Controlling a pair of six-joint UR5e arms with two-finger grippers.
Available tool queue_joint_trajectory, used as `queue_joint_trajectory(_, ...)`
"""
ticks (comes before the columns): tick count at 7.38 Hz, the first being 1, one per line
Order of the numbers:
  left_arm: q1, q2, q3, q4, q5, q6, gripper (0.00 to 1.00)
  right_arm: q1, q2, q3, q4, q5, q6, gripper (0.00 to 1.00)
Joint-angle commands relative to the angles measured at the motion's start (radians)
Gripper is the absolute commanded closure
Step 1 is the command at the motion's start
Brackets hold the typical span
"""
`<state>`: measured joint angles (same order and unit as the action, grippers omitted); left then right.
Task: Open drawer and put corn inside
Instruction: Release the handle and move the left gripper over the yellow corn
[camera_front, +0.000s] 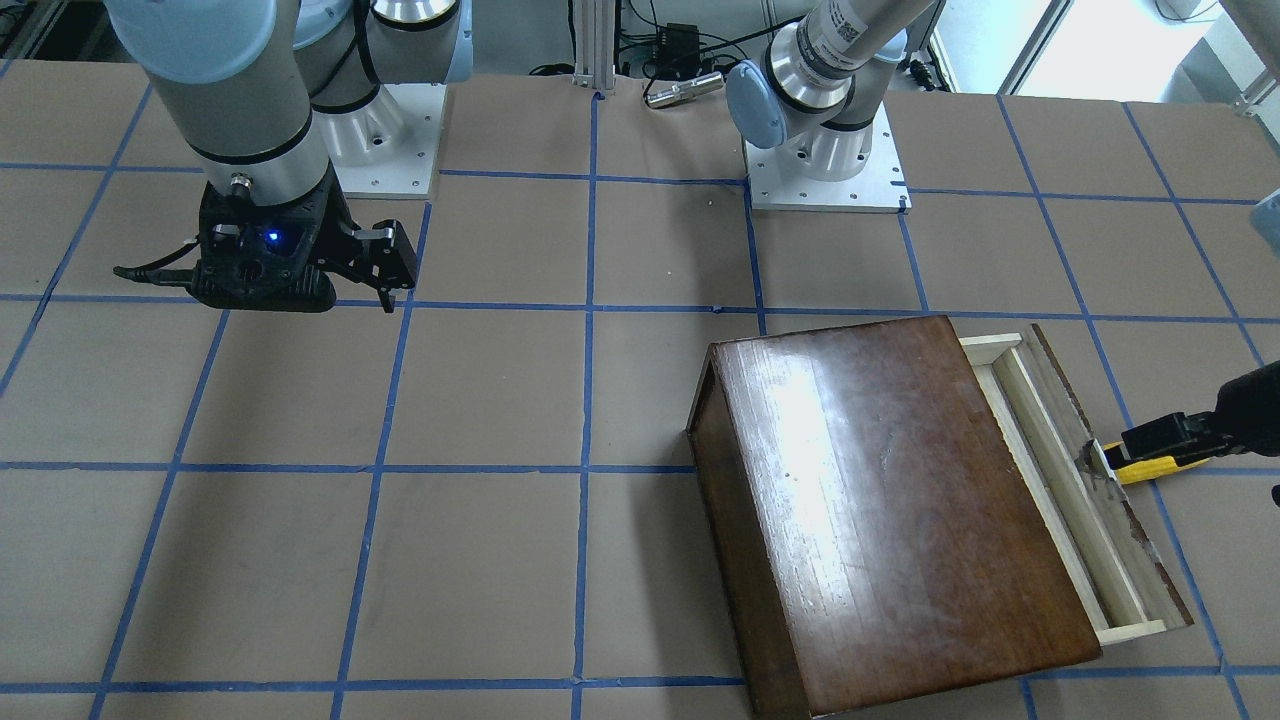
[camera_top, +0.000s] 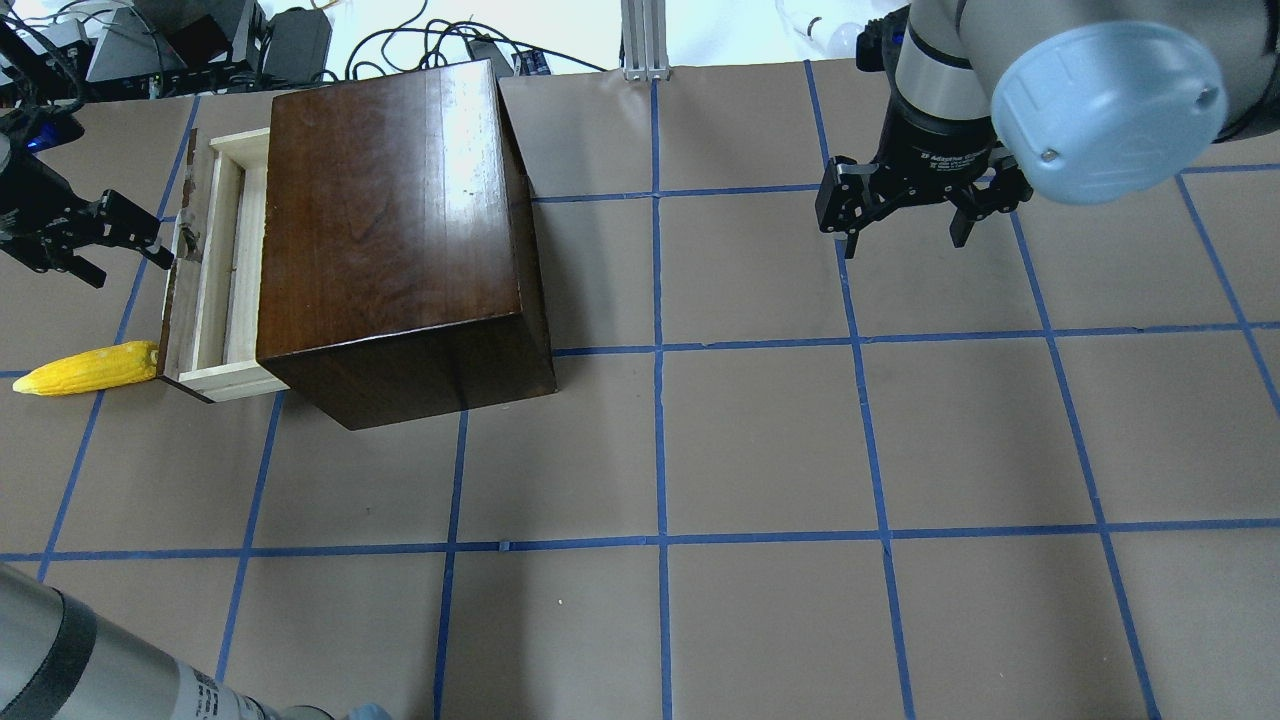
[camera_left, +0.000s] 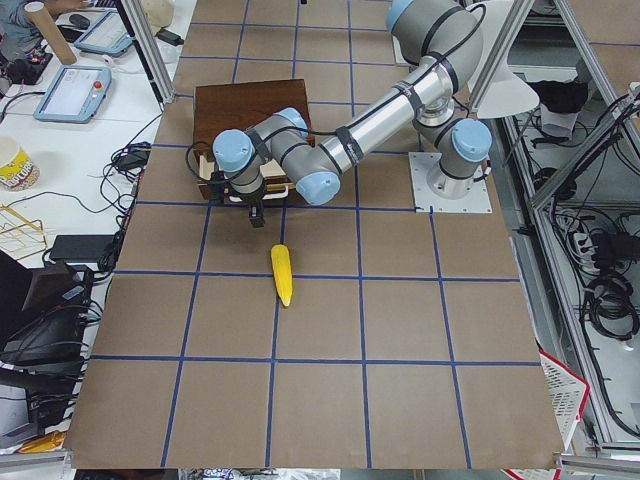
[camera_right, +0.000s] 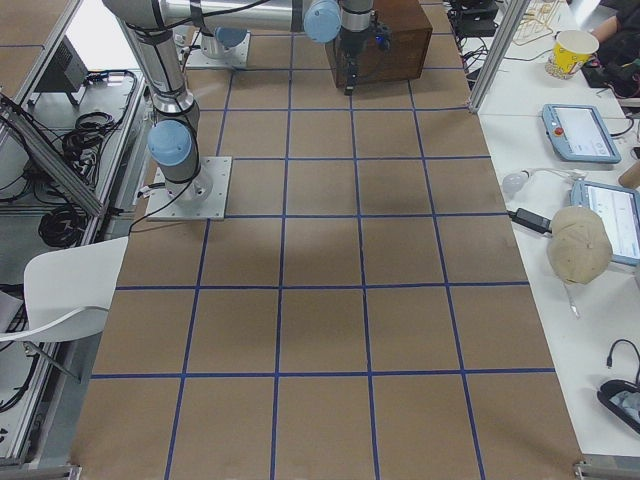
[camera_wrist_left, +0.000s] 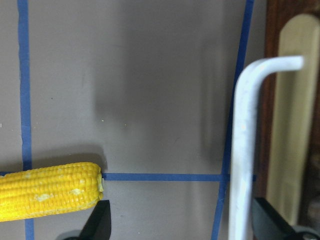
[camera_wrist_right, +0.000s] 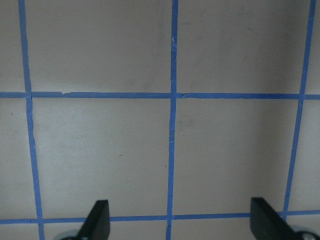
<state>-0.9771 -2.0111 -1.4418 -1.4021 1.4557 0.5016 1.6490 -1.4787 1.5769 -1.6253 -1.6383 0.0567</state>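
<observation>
The glossy dark-brown box stands at the far left of the table. Its drawer is pulled partly out, with pale wood showing behind the worn dark front panel. The yellow corn lies on the table just outside the drawer's front corner. My left gripper is open at the drawer front. In the left wrist view the white metal handle stands just inside the right finger, and the corn's end lies by the left finger. My right gripper is open and empty over bare table.
The table is brown paper with a grid of blue tape. The arm bases are bolted on at the robot's side. Cables and equipment lie beyond the table edge behind the box.
</observation>
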Motion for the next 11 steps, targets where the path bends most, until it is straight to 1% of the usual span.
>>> queue_joint_trajectory(1,0.005,0.014,0.006,-0.009,0.059,0.012,0.0,0.0,0.0,0.0,0.001,0.0,0.0,0.0)
queue_joint_trajectory(2,0.046,0.015,0.003,-0.011,0.102,0.058,0.0,0.0,0.0,0.0,0.001,0.0,0.0,0.0)
queue_joint_trajectory(3,0.073,0.015,0.003,-0.011,0.107,0.134,0.0,0.0,0.0,0.0,0.001,0.0,0.0,0.0)
queue_joint_trajectory(4,0.075,0.017,-0.008,-0.006,0.156,0.188,0.0,0.0,0.0,0.0,0.001,0.0,0.0,0.0)
queue_joint_trajectory(6,0.077,0.008,-0.011,0.014,0.179,0.297,0.0,0.0,0.0,0.0,0.001,0.0,0.0,0.0)
queue_joint_trajectory(7,0.078,-0.009,-0.017,0.068,0.192,0.402,0.0,0.0,0.0,0.0,0.001,0.0,0.0,0.0)
queue_joint_trajectory(8,0.08,-0.008,-0.025,0.084,0.193,0.463,0.0,0.0,0.0,0.0,0.001,0.002,0.0,0.0)
queue_joint_trajectory(9,0.08,-0.009,-0.035,0.086,0.192,0.488,0.0,0.0,0.0,0.0,0.001,0.002,0.0,0.0)
queue_joint_trajectory(10,0.08,-0.009,-0.038,0.086,0.192,0.468,0.0,0.0,0.0,0.0,0.001,0.0,0.0,0.0)
queue_joint_trajectory(11,0.08,-0.008,-0.04,0.095,0.192,0.325,0.0,0.0,0.0,0.0,-0.001,0.002,0.0,0.0)
